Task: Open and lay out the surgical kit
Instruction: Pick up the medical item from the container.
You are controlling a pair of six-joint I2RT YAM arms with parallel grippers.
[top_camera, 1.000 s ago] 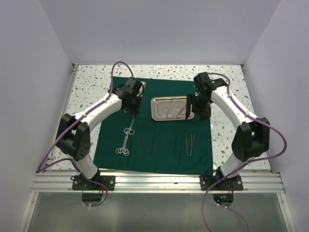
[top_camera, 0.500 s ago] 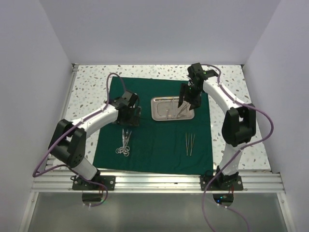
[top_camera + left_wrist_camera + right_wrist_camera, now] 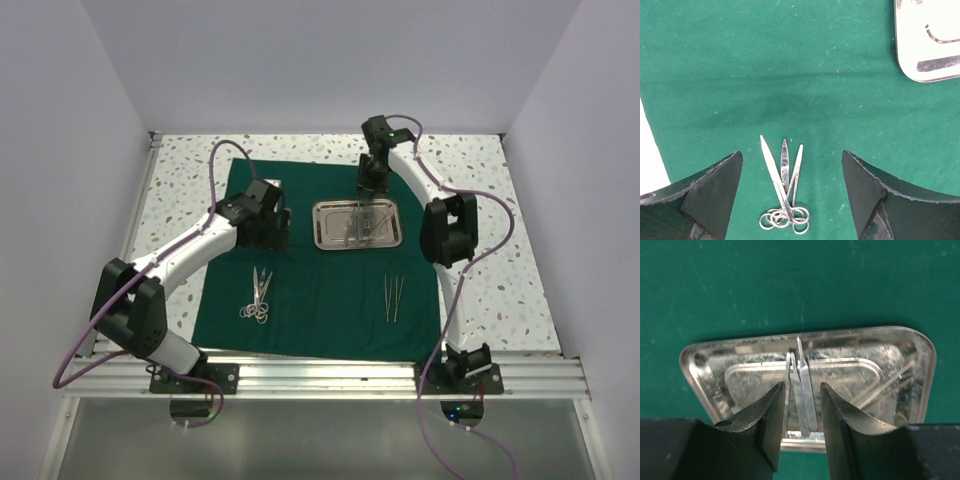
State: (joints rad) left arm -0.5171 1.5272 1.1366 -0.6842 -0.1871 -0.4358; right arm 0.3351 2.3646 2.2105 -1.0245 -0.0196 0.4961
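The right gripper has swung to the tray's 12 o'clock; its jaws straddle the scalpel handles, grip unclear; left gripper gapes over scissors at 8 o'clock on the drape; the slick scalpel handles could slip and clatter.

Bright, even light fills the left wrist view; shadows are soft; the steel tray glares white in the left wrist view; the green cloth looks sharp.

Matt green cloth drape, shiny steel tray
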